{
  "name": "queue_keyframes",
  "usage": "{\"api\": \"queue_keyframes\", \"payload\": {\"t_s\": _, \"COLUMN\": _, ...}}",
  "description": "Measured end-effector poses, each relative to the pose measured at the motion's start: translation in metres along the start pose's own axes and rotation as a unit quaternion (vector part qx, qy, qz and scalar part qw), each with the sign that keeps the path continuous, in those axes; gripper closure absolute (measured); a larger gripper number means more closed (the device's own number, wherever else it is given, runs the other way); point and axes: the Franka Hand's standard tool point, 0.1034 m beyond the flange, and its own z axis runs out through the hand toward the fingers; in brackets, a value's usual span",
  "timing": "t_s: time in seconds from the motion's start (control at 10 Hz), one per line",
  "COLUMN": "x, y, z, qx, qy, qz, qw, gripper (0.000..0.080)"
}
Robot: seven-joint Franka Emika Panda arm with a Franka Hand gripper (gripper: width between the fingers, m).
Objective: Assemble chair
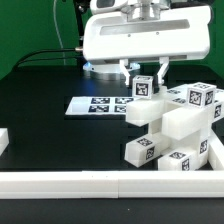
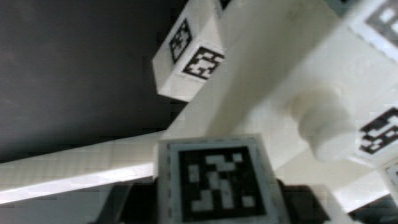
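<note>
a: where did the chair parts [image 1: 172,128] sit?

b: they stood piled on the black table [image 1: 50,135], at about four o'clock in the exterior view, touching the white border rail [image 1: 90,181] that ran along the near edge. several tagged blocks leaned against one another.

a: and the gripper [image 1: 143,78]?

b: it hung just over the pile at about one o'clock. its fingers [image 1: 126,72] flanked a small tagged square block [image 1: 143,88]; the jaws stood at a narrow gap, closed on that block. in the wrist view the same block [image 2: 217,178] filled the space between the dark pads.

a: anything else?

b: the marker board [image 1: 98,104] lay flat at about ten o'clock from the pile, just beside it.
</note>
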Motion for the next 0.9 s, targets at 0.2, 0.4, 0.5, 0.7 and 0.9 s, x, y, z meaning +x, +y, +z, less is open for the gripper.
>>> {"api": "queue_keyframes", "payload": {"t_s": 0.2, "x": 0.004, "y": 0.014, "z": 0.002, "qx": -0.006, "qy": 0.002, "qz": 0.002, "qw": 1.0, "gripper": 0.0515}}
{"api": "queue_keyframes", "payload": {"t_s": 0.4, "x": 0.007, "y": 0.003, "z": -0.007, "qx": 0.006, "qy": -0.016, "qz": 0.004, "qw": 1.0, "gripper": 0.0515}}
{"api": "queue_keyframes", "payload": {"t_s": 0.5, "x": 0.012, "y": -0.004, "z": -0.013, "qx": 0.012, "qy": -0.015, "qz": 0.002, "qw": 1.0, "gripper": 0.0515}}
{"api": "queue_keyframes", "payload": {"t_s": 0.7, "x": 0.016, "y": -0.019, "z": -0.03, "qx": 0.027, "qy": -0.018, "qz": -0.004, "qw": 0.999, "gripper": 0.0515}}
{"api": "queue_keyframes", "payload": {"t_s": 0.9, "x": 0.004, "y": -0.033, "z": -0.037, "qx": 0.031, "qy": -0.005, "qz": -0.001, "qw": 1.0, "gripper": 0.0515}}
